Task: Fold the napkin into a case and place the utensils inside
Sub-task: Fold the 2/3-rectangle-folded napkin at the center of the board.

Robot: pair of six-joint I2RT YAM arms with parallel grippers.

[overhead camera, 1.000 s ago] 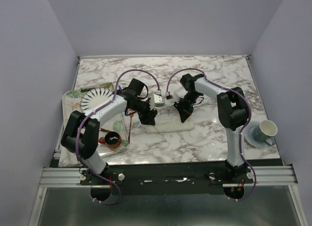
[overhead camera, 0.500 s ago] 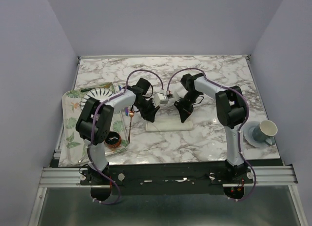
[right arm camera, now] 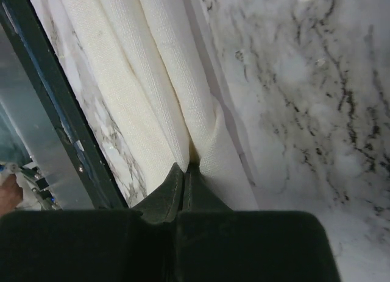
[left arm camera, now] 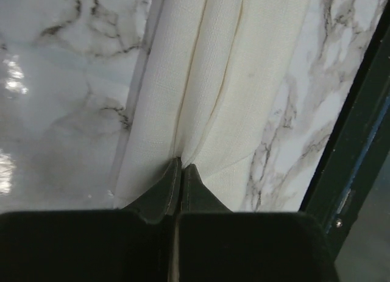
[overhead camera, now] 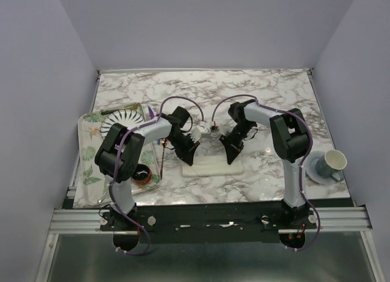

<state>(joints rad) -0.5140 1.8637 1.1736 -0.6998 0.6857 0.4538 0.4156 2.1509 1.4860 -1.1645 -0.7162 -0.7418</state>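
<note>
Napkin [overhead camera: 212,164] nearer front of marble table [overhead camera: 274,93]

A black-striped white plate [overhead camera: 119,122] lies on a leafy mat [overhead camera: 89,149] at the marble table's [overhead camera: 274,90] left edge. A small dark bowl [overhead camera: 141,172] sits nearer. A cup [overhead camera: 334,161] stands on its saucer [overhead camera: 315,172] near the right corner.

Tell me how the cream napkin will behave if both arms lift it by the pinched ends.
Probably floppy: the napkin puckers into soft folds where the left tool and right tool pinch it, so the middle would likely sag. Its woven texture suggests it should not slip easily.
</note>
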